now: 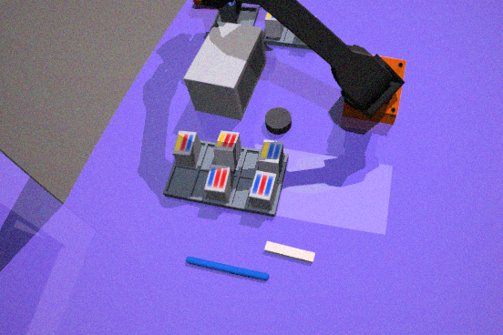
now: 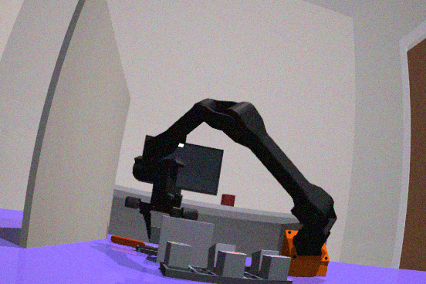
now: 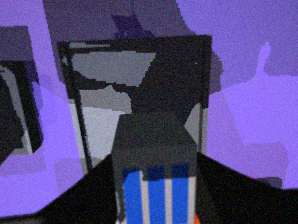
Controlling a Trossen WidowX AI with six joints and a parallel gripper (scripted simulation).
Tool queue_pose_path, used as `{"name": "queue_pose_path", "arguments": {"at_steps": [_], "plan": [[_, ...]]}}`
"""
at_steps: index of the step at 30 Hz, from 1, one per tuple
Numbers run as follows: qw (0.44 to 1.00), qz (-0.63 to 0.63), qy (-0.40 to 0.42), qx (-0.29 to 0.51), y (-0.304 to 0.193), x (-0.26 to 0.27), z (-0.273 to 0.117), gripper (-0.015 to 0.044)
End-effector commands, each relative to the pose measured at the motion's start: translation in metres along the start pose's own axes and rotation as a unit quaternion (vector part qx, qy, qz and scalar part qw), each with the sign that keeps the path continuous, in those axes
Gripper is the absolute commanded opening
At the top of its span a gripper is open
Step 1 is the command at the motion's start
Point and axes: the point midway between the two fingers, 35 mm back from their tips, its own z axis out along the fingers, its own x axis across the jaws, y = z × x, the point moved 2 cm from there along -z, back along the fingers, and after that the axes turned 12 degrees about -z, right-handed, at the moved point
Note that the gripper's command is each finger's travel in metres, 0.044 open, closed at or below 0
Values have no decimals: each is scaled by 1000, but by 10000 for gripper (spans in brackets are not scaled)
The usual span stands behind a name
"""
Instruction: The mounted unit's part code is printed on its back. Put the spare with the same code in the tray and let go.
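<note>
My gripper (image 1: 230, 9) (image 3: 149, 153) is shut on a dark grey unit with three blue stripes, which shows in the wrist view (image 3: 157, 197). It holds the unit upright, low over the tray (image 1: 249, 15) (image 3: 102, 125); whether the unit touches the tray is hidden. In the exterior view the fingers (image 2: 157, 228) are partly behind the grey box. A grey unit (image 1: 273, 28) with some yellow on top stands on a holder beside the tray; its back is not visible. The spare rack (image 1: 180, 182) (image 2: 174, 272) holds several spares with striped tops, and its front left slot is empty.
A tall grey box (image 1: 223, 63) (image 2: 185, 236) stands between the tray and the rack. A black puck (image 1: 278, 119) lies right of the box. A blue rod (image 1: 228, 269) and a white bar (image 1: 290, 251) lie in front. An orange handle (image 1: 197, 0) (image 2: 127, 241) lies beyond the tray.
</note>
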Motion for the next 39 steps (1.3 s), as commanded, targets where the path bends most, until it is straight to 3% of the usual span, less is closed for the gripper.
{"name": "queue_pose_path", "arguments": {"at_steps": [1, 16, 33, 39], "plan": [[1000, 4, -1, -2, 1, 1, 3, 0], [1000, 3, -1, -3, 3, 2, 14, 0], [1000, 0, 0, -1, 1, 1, 9, 440], [1000, 3, 0, 0, -1, 0, -73, 440]]}}
